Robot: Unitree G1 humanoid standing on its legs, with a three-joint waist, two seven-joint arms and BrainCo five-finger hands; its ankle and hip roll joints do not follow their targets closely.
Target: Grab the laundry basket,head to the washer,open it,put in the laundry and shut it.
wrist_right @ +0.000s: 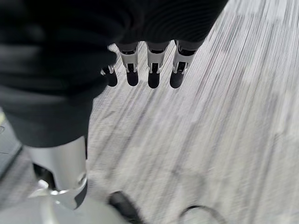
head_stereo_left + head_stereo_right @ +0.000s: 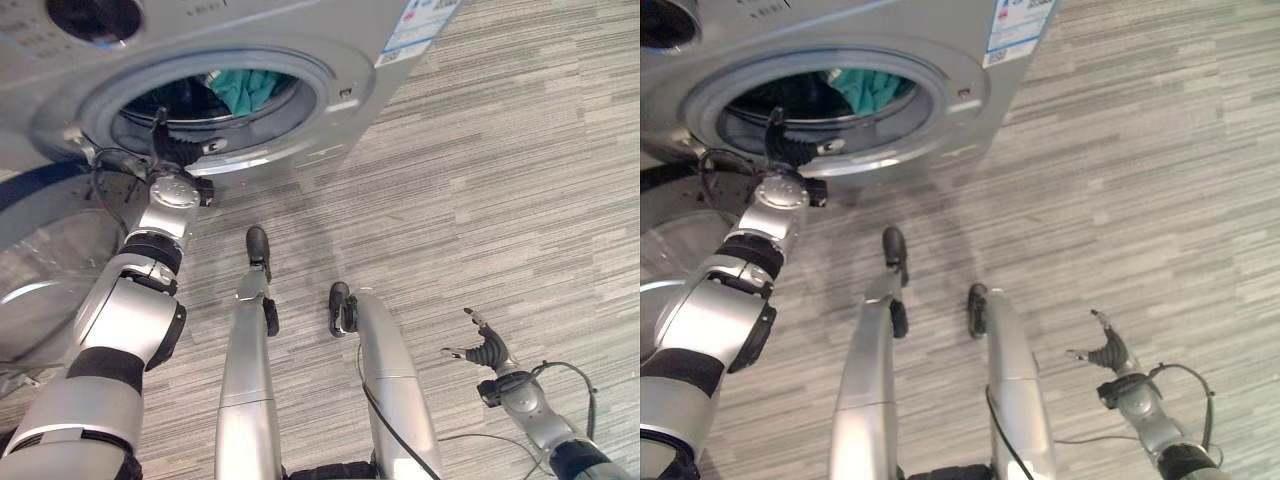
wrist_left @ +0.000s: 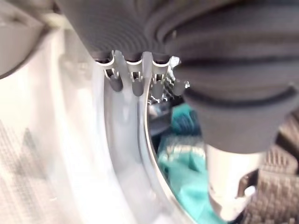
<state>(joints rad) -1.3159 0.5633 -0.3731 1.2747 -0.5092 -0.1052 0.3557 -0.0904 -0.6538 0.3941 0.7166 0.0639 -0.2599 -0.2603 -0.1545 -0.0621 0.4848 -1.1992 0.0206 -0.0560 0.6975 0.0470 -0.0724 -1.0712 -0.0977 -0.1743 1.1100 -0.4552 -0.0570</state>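
Left hand [image 2: 172, 148], fingers relaxed and holding nothing, at drum rim; teal laundry [image 2: 245, 88] inside at 1 o'clock; open door [image 2: 45, 270] at 7 o'clock, nearest this hand.

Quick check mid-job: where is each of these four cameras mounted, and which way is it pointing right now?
Left eye, head: looks down at the washer, its open door and the striped floor; both arms enter.
Right eye, head: same scene slightly shifted; left hand, right hand.
Left wrist: along the left hand into the drum at teal laundry.
Right wrist: along the right hand, down at floor.
Shared: laundry in both eyes and left wrist.
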